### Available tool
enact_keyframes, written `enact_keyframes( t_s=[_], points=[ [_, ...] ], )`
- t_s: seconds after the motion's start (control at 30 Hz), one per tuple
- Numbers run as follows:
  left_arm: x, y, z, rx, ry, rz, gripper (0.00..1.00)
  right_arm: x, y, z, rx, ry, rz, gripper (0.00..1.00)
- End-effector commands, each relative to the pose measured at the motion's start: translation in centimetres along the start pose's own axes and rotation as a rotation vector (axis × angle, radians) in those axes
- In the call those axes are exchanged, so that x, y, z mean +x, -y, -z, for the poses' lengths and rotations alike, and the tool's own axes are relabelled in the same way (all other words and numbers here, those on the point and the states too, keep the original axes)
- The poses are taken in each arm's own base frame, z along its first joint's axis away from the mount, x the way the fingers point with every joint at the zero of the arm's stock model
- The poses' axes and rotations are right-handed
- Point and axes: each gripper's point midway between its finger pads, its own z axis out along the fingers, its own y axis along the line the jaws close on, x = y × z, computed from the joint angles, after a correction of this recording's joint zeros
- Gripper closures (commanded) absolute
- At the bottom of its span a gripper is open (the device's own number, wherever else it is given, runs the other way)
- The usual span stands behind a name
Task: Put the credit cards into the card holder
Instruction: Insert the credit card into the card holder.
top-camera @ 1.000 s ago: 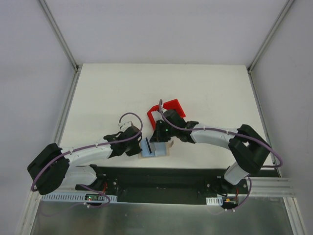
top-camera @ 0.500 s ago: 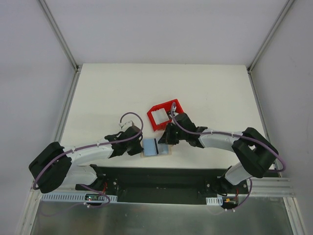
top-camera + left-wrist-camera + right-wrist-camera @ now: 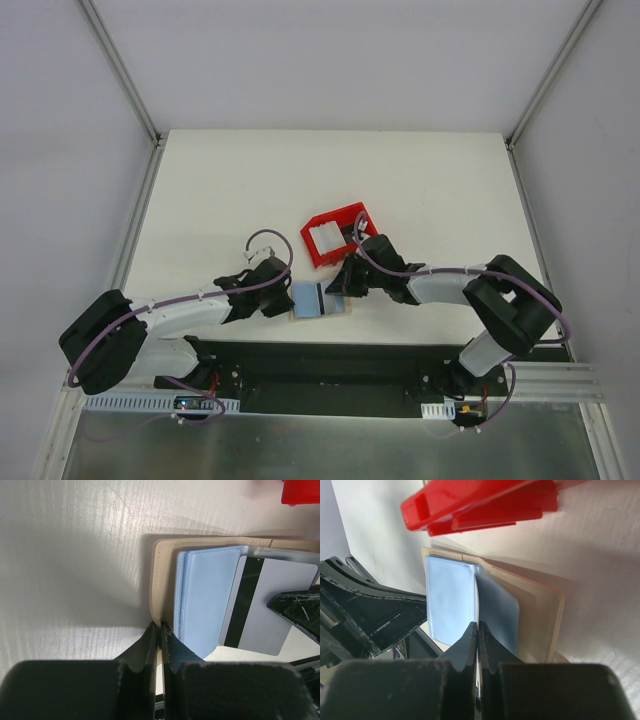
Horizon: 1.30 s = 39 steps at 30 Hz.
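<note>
The tan card holder point(image 3: 318, 302) lies open near the table's front edge, its pale blue lining point(image 3: 205, 592) showing. My left gripper point(image 3: 287, 300) is shut on the holder's tan left flap point(image 3: 164, 587). My right gripper point(image 3: 340, 289) is shut on a pale card with a black stripe point(image 3: 277, 605), whose left end lies over the blue pockets. In the right wrist view that card point(image 3: 478, 597) shows edge-on between blue leaves of the holder point(image 3: 540, 615). Whitish cards point(image 3: 325, 238) lie in the red bin point(image 3: 345, 215).
The red bin sits just behind the holder and close above my right gripper; it also shows in the right wrist view point(image 3: 480, 502). The black base rail point(image 3: 320, 365) runs right below the holder. The white table point(image 3: 220, 190) stretches behind.
My right gripper has moved from the red bin down to the holder with a card. The bin still sits flat. The left gripper holds its place.
</note>
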Motion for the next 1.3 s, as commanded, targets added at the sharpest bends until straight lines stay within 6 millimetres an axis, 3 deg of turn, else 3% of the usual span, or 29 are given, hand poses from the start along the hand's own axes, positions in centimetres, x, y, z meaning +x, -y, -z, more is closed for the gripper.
enact_keyframes(
  t_s=[0.0,0.27,0.97,1.27],
  points=[
    [1.7,-4.1,-0.5,-0.128,-0.057,-0.042,1.0,-0.4,0.4,-0.3,-0.012,0.017,-0.008,1.0],
    [1.6,-3.9,-0.6,-0.122,-0.061,-0.061,1.0,0.3,1.4,-0.7,0.011,0.0,-0.004,1.0],
    [1.6,-4.1,-0.8,-0.13,-0.065,-0.111,1.0,2.4,1.6,-1.0,-0.009,-0.039,-0.041,1.0],
    [1.3,-4.4,-0.8,-0.132,-0.058,-0.185,1.0,2.8,3.4,-1.1,0.068,-0.059,-0.052,1.0]
  ],
)
